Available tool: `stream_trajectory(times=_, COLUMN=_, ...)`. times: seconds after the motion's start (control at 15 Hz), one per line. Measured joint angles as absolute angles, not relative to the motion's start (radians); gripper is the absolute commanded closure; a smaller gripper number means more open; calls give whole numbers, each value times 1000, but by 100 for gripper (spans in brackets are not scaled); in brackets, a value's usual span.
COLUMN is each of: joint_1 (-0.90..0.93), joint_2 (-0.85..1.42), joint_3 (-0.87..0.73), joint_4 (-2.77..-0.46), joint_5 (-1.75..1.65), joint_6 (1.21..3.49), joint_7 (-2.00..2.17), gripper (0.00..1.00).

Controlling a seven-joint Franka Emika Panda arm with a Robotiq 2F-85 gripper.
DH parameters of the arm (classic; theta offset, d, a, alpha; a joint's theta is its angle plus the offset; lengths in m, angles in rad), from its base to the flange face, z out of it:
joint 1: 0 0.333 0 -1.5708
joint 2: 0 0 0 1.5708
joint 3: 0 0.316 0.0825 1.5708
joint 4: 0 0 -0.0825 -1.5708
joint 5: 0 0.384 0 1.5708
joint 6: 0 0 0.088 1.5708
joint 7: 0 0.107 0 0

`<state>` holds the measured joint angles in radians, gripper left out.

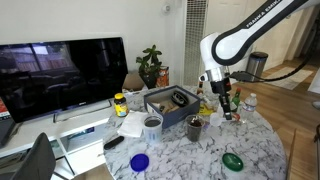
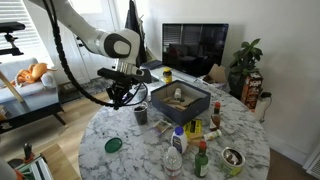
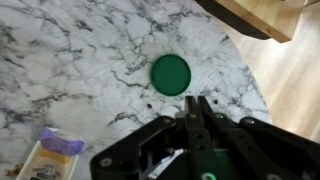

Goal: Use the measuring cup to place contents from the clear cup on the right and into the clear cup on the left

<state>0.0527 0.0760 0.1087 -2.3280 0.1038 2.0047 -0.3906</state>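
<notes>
Gripper [image 3: 197, 104] hangs above round marble table [image 3: 80, 60], near green lid [image 3: 170, 72]. Fingers nearly together; something thin probably pinched. Silvery part under fingers in wrist view may be measuring cup, cannot tell.

Two cups in exterior view: cup with dark contents [image 1: 152, 123] and second cup [image 1: 195, 126], both just beside dark bin [image 1: 170, 100].

Judgement: measuring cup likely light and stiff; best held by handle and kept level. Cups likely light, easily tipped.

Marble looks polished, slick, cluttered. Living room: television [image 1: 60, 75], plant [image 1: 150, 65], wood floor [image 3: 290, 70].
</notes>
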Motion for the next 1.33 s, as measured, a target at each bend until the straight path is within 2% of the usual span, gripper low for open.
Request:
stream_trajectory(times=0.47, joint_1=130, joint_2=248, joint_3=116, joint_4=-2176, joint_5=-259, joint_6=1999, joint_7=-103, gripper=99)
stream_trajectory(times=0.53, joint_1=139, joint_2=274, joint_3=116, joint_4=-2151, joint_5=-287, joint_6=1998, joint_7=-85, gripper=95)
stream_trajectory(times=0.73, joint_1=152, joint_2=314, joint_3=116, joint_4=-2097, joint_5=-309, joint_6=1998, joint_7=-78, gripper=95)
stream_trajectory(times=0.8, joint_1=152, joint_2=316, joint_3=116, joint_4=-2092, joint_5=-310, joint_6=1998, joint_7=-78, gripper=99)
stream_trajectory(times=1.33, joint_1=171, joint_2=339, joint_3=115, joint_4=-2084, joint_5=-365, joint_6=2003, joint_7=-27, gripper=99)
